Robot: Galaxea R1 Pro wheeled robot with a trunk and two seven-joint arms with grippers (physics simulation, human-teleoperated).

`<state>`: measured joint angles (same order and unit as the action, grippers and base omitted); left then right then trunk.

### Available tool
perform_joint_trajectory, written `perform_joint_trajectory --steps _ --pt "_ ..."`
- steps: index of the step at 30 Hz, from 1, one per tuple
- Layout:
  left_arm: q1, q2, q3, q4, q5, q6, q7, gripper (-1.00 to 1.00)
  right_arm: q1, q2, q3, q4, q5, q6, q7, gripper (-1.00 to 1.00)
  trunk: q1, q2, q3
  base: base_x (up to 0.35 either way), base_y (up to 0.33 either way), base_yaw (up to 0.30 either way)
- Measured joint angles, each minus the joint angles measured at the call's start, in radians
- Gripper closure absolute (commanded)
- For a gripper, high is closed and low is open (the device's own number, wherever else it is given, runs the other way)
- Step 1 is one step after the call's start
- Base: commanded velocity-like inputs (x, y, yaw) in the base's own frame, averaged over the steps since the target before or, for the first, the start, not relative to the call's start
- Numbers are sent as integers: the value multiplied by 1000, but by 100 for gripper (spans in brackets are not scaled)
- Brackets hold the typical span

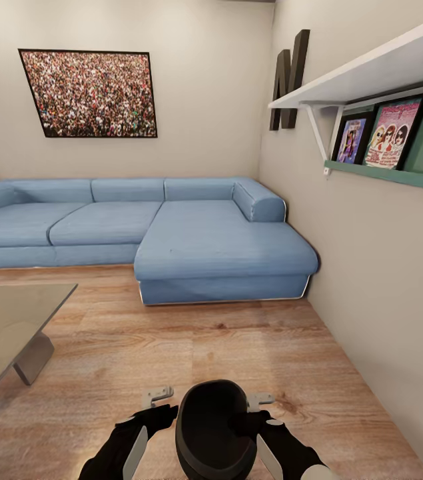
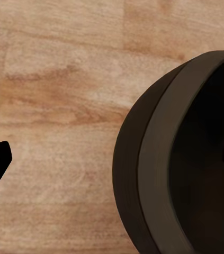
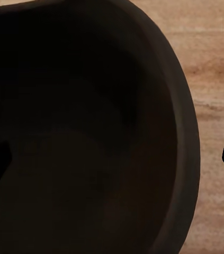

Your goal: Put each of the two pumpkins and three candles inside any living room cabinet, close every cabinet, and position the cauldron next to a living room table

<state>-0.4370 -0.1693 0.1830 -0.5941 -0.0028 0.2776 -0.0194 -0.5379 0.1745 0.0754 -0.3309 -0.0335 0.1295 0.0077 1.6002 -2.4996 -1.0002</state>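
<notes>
The black, smooth-walled cauldron hangs over the plank floor between both arms, judged mid-carry. The left gripper and right gripper flank its rim; whether either grips, I cannot tell. Beyond, left: the glossy grey table's corner; farther, the blue fabric sofa.

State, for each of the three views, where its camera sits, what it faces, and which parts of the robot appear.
Head view: on the head, looking down over both arms, the cauldron, table and sofa.
Left wrist view: beside the cauldron's outer wall, above the floor.
Right wrist view: into the cauldron's mouth.
All share the cauldron.
</notes>
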Motion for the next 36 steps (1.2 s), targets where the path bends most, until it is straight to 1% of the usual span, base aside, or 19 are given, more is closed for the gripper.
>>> perform_joint_trajectory --steps 12,15,18,21,26,36 --pt "0 -2 -2 7 0 0 0 -100 0 0 -2 0 0 1 -8 -100 0 0 0 0 0 0" --pt "0 -3 -3 23 0 0 -1 -100 0 0 -6 0 -1 1 -46 -100 0 0 0 0 0 0" --pt "0 -4 -7 33 -1 0 -1 -100 0 0 -8 -1 -2 -2 -124 -100 0 0 0 0 0 0" --pt "0 -4 -8 36 -1 0 -1 -100 0 0 -8 -1 -3 -2 -160 -100 0 0 0 0 0 0" --pt "0 -4 -9 37 -1 0 -1 -100 0 0 -7 -2 -4 -3 -179 -100 0 0 0 0 0 0" --pt "0 -4 -9 38 -1 0 -1 -100 0 0 -7 -2 -4 -3 -185 -100 0 0 0 0 0 0"
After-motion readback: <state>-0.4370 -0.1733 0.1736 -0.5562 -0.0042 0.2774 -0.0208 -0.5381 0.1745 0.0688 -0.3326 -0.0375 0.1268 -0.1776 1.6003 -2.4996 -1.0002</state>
